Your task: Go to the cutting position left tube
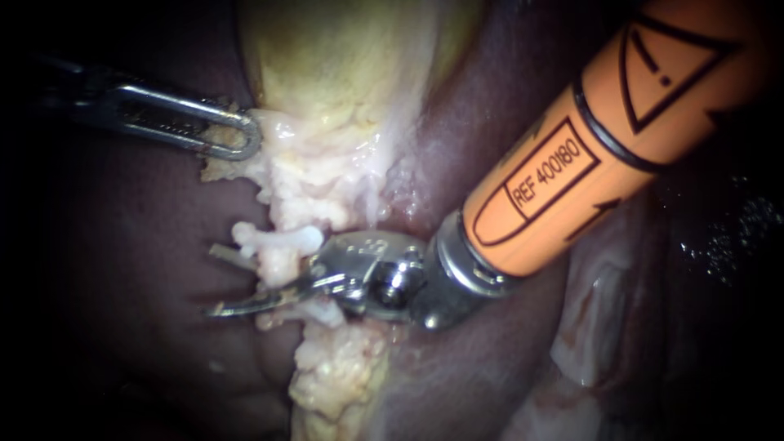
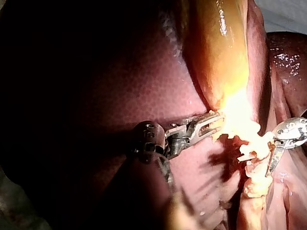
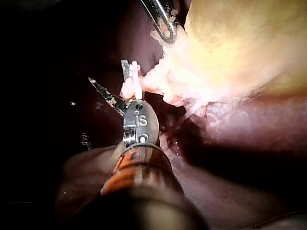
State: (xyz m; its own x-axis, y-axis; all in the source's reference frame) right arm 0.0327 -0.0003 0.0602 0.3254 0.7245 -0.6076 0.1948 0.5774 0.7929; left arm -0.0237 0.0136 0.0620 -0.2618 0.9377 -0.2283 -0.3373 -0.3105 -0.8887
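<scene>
1. The gallbladder (image 1: 343, 65) is seen as a smooth yellow sac ending in lumpy, pale fat (image 1: 318, 180). Dark, glossy liver (image 1: 122, 269) is spread around it.
2. A short, white, knobbly plastic clip is found just below the gallbladder's narrow end, closed across the pale tube.
3. The right instrument (image 1: 214, 280), orange-shafted with a steel wrist, is angled in below the gallbladder. Its end effector is held open, with thin blades either side of pale tissue and one blade close to the clip.
4. The left instrument (image 1: 245, 135), with a slim looped end effector, is clamped on the fat's edge beside the gallbladder's end.
</scene>
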